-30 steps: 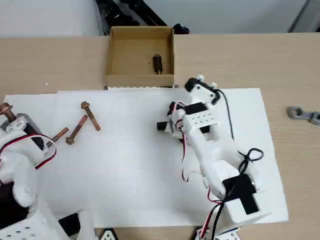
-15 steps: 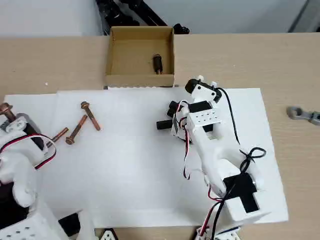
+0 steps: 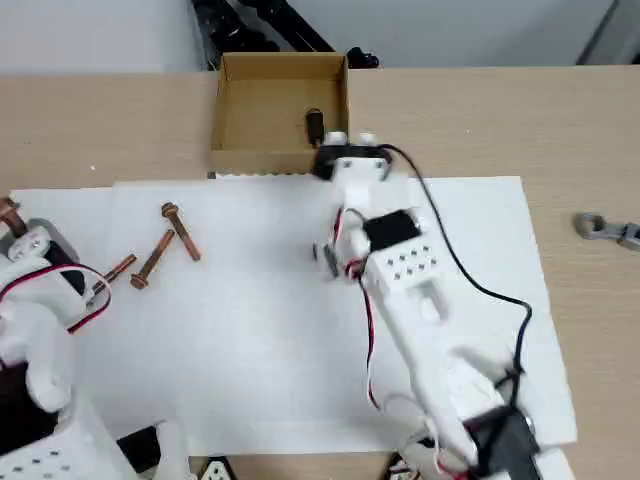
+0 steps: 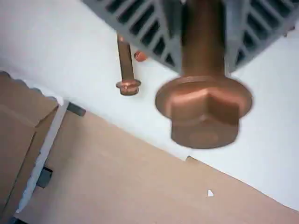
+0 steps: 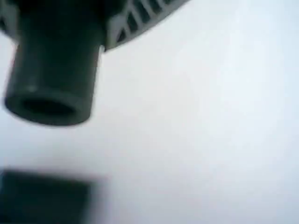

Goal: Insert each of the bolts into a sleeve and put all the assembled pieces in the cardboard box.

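Note:
My left gripper (image 3: 14, 222) stands at the sheet's far left edge, shut on a copper bolt (image 4: 204, 107) whose hex head sticks out past the fingers (image 4: 140, 28). Three loose copper bolts (image 3: 182, 230) (image 3: 153, 258) (image 3: 118, 268) lie on the white sheet nearby; one bolt (image 4: 125, 65) also appears in the left wrist view. My right gripper (image 3: 328, 252) is mid-sheet, shut on a black sleeve (image 5: 51, 74) held just above the sheet. The cardboard box (image 3: 232, 110) at the back holds one assembled piece (image 3: 314, 122), partly hidden by the right arm.
A white foam sheet (image 3: 260, 340) covers the wooden table (image 3: 500, 110). A metal wrench (image 3: 605, 228) lies off the sheet at the right. A blurred dark block (image 5: 44, 196) lies below the held sleeve; what it is cannot be told.
The right arm has stretched forward, its upper joint swinging up to the box's front wall. The sleeve end stays near the same spot. The left arm has barely shifted.

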`<state>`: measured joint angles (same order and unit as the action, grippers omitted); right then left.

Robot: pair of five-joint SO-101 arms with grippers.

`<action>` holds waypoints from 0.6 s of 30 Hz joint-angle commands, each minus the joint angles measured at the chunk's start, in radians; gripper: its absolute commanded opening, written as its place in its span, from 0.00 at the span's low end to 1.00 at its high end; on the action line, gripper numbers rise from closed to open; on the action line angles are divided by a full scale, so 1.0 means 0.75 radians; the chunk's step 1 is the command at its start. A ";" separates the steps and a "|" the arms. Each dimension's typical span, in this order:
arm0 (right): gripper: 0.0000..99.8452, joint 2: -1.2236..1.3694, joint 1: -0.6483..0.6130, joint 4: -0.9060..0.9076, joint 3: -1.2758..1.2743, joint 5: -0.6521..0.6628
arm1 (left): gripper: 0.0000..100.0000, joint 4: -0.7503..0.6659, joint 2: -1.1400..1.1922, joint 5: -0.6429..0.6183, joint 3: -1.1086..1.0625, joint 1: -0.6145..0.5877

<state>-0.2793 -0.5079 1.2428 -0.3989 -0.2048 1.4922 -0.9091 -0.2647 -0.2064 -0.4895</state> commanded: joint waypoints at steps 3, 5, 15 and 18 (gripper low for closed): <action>0.01 -0.308 -0.095 0.046 0.014 0.258 | 0.01 -0.194 -0.012 0.006 -0.081 0.010; 0.01 -0.414 -0.099 0.009 0.014 0.284 | 0.01 -0.256 -0.012 0.006 -0.128 0.012; 0.01 -0.926 -0.099 -0.197 -0.215 0.301 | 0.01 -0.591 -0.020 0.006 -0.349 0.340; 0.01 -1.124 -0.097 -0.314 -0.436 0.301 | 0.01 -0.726 -0.020 0.006 -0.377 0.442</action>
<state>-0.9851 -0.5738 1.0909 -0.6214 0.0084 1.0549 -0.9076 -0.2647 -0.4918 -0.2225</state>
